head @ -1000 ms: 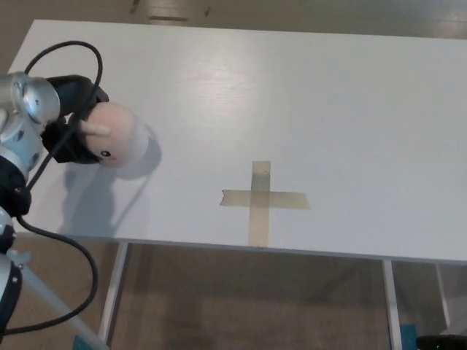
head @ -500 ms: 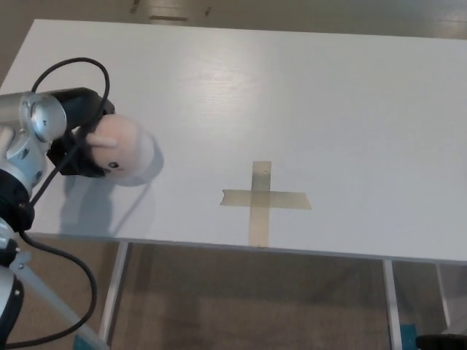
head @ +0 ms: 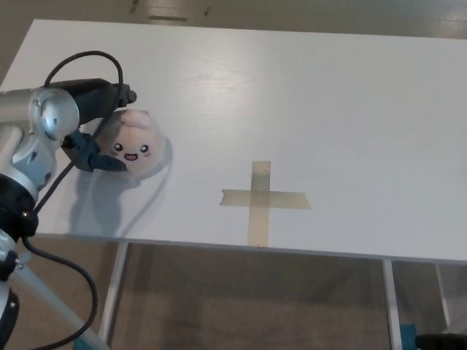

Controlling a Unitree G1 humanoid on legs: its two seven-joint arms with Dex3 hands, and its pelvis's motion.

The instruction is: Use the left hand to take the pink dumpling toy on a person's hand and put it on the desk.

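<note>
The left hand [head: 98,135] has let go of the pink dumpling toy [head: 135,144], fingers open round it, at nine o'clock of the tape cross [head: 263,198] on the table [head: 328,109]. Toy looks set down.

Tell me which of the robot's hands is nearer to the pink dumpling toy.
Left. The left hand is at the pink dumpling toy, its fingers around the toy's left side on the white desk. The right hand is not in view.

The pink dumpling toy [head: 133,144] sits face-up on the white desk [head: 306,109], smiling.
</note>
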